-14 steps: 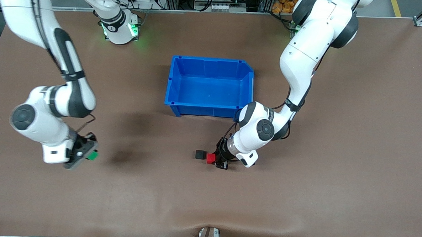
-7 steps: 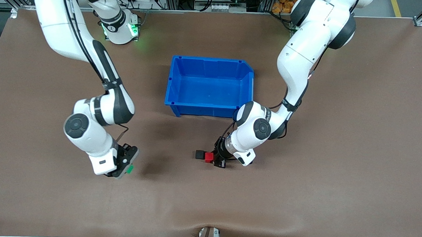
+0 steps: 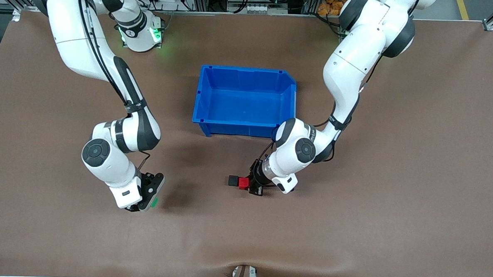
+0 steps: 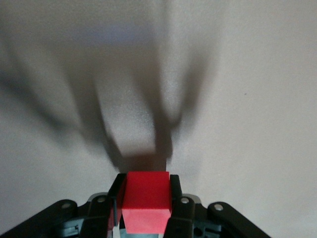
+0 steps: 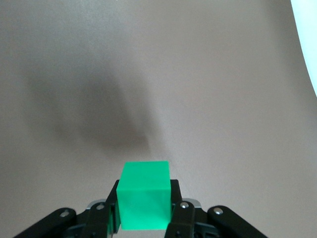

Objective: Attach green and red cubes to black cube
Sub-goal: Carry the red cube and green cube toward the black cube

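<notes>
The black cube (image 3: 232, 180) sits on the brown table, nearer the front camera than the blue bin. My left gripper (image 3: 246, 184) is shut on the red cube (image 3: 243, 183), which touches the black cube's side toward the left arm's end. In the left wrist view the red cube (image 4: 145, 201) sits between the fingers (image 4: 176, 203) and hides the black cube. My right gripper (image 3: 152, 200) is shut on the green cube (image 3: 154, 202), low over the table toward the right arm's end. The right wrist view shows the green cube (image 5: 144, 195) held between the fingers.
The blue bin (image 3: 245, 100) stands open and empty at mid-table, farther from the front camera than the black cube. Bare brown table lies between the two grippers. The left arm's elbow (image 3: 300, 151) hangs close by the bin's near corner.
My right arm swung in from the table's right-arm end toward the middle, carrying the green cube. My left gripper kept the red cube against the black cube.
</notes>
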Action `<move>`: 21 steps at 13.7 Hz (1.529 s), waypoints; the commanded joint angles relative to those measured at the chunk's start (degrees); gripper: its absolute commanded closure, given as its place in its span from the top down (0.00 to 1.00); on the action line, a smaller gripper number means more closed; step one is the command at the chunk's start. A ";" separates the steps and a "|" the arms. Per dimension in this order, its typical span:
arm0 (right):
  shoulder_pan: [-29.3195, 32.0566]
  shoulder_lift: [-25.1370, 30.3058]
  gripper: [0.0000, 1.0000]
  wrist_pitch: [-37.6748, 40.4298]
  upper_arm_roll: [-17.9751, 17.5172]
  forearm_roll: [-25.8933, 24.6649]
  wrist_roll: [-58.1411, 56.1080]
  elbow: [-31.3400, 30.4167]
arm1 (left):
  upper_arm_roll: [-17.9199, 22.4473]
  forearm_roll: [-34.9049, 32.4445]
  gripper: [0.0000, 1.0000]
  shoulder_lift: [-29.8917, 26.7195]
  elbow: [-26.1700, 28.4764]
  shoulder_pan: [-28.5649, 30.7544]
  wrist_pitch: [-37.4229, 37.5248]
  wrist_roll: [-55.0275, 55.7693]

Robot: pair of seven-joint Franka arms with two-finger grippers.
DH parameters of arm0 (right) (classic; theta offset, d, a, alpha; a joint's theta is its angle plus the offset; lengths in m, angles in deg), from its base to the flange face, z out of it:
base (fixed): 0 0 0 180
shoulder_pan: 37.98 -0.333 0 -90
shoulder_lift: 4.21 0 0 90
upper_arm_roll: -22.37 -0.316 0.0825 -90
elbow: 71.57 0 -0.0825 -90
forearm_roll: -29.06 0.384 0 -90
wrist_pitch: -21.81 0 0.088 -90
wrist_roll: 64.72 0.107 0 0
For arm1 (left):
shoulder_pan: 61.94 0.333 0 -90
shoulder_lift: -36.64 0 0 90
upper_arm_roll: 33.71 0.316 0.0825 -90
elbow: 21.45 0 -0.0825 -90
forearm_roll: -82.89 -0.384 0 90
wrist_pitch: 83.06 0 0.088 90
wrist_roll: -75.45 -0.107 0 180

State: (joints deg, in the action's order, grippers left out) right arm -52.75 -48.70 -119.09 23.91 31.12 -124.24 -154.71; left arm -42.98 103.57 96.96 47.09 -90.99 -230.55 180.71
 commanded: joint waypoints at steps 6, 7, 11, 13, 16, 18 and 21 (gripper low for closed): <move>-4.74 -5.07 0.06 -0.34 -0.05 -0.83 4.21 6.06 | -0.05 0.94 1.00 0.94 -1.21 -0.84 -2.18 0.47; -5.79 -5.34 0.06 -0.08 -0.05 -1.01 7.80 6.07 | 0.03 0.77 1.00 0.51 -1.13 -0.84 -2.01 0.38; -10.62 -5.78 0.06 -0.08 0.48 -1.97 16.62 6.15 | 0.47 0.06 1.00 -3.00 -0.69 1.52 6.05 -1.53; -12.21 -6.13 0.07 -0.08 0.48 -5.47 16.72 6.50 | 0.39 0.06 1.00 -5.29 -0.69 4.68 11.77 -5.75; -14.50 -6.57 0.07 0.19 0.48 -6.72 16.81 7.21 | 0.56 0.06 1.00 -6.97 -0.77 8.73 17.23 -13.83; -15.11 -8.06 0.07 0.10 0.39 -6.72 18.64 8.08 | 1.09 -0.02 1.00 -7.76 -0.77 10.58 18.38 -17.88; -18.27 -9.64 0.07 0.10 0.57 -7.94 23.66 9.23 | 0.91 -7.90 1.00 -9.86 -0.69 12.77 21.36 -20.62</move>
State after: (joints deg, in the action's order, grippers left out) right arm -68.65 -55.97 -119.75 23.79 25.33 -104.14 -148.87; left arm -42.15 100.17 89.80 45.24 -78.88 -211.82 160.94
